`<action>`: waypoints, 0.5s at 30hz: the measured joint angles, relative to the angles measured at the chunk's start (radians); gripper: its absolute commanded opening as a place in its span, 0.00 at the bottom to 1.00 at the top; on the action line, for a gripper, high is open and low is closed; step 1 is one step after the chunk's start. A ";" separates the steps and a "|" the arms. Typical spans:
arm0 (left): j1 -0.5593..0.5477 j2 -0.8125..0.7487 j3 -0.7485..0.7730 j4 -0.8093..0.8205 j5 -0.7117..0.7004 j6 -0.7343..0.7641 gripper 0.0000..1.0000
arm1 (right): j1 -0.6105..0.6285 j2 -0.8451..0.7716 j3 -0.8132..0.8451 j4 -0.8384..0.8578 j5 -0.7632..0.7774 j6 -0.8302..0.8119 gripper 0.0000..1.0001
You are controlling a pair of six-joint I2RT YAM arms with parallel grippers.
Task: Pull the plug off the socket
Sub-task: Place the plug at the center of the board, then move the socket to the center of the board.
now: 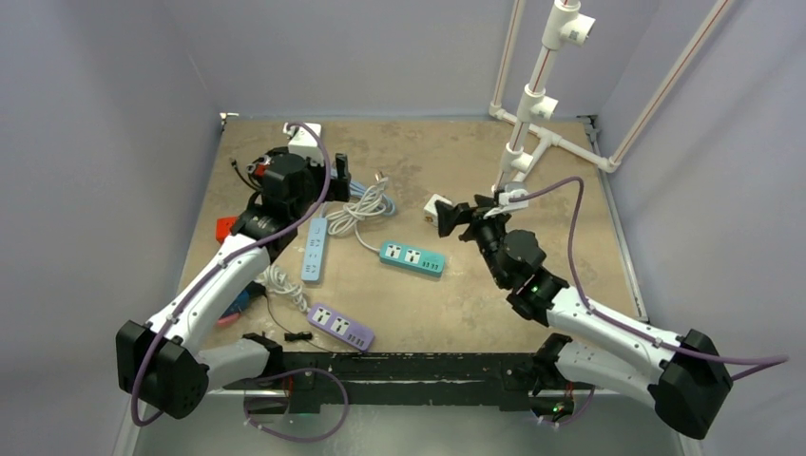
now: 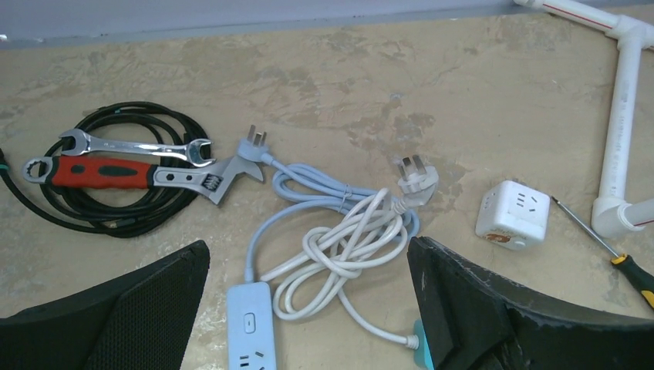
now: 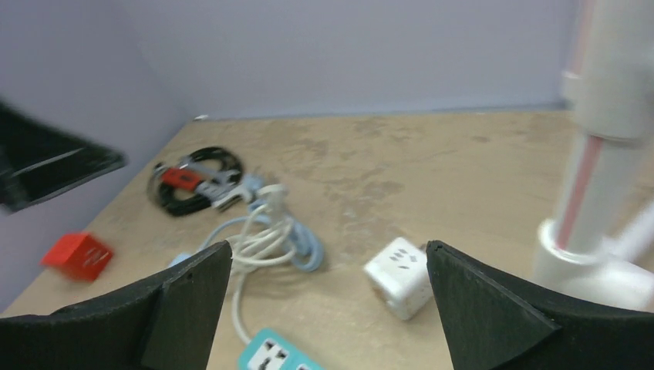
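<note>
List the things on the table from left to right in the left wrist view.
black cable → blue plug → white plug → cube socket → screwdriver

Matt mottled tabletop (image 2: 324, 69), glossy white plastic cube socket (image 2: 513, 214), bright metal spanner (image 2: 135, 146) (polished, smooth)

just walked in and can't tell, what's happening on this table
Over a table of power strips, the robot's left pincer and right pincer hang open, holding nothing. The blue plug and white plug lie loose beside their coiled cords, in no socket. The white cube socket sits apart, untouched.
</note>
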 measured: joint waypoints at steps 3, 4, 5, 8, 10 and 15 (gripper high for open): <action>0.002 0.001 0.000 -0.005 -0.012 0.000 0.99 | 0.003 -0.013 -0.002 0.003 -0.177 -0.005 0.89; 0.004 0.001 -0.002 -0.004 -0.020 0.001 0.99 | 0.013 -0.009 -0.005 0.005 -0.228 -0.003 0.89; 0.006 -0.001 -0.004 -0.004 -0.030 0.003 0.99 | 0.034 0.003 -0.005 0.006 -0.266 0.000 0.88; 0.011 -0.014 -0.015 -0.006 -0.053 0.011 0.99 | 0.171 0.081 -0.002 0.009 -0.316 0.008 0.87; 0.012 -0.027 -0.021 -0.006 -0.068 0.017 0.99 | 0.309 0.184 0.010 0.004 -0.328 0.016 0.86; 0.019 -0.061 -0.032 0.004 -0.089 0.019 0.99 | 0.525 0.425 0.049 0.002 -0.325 0.044 0.88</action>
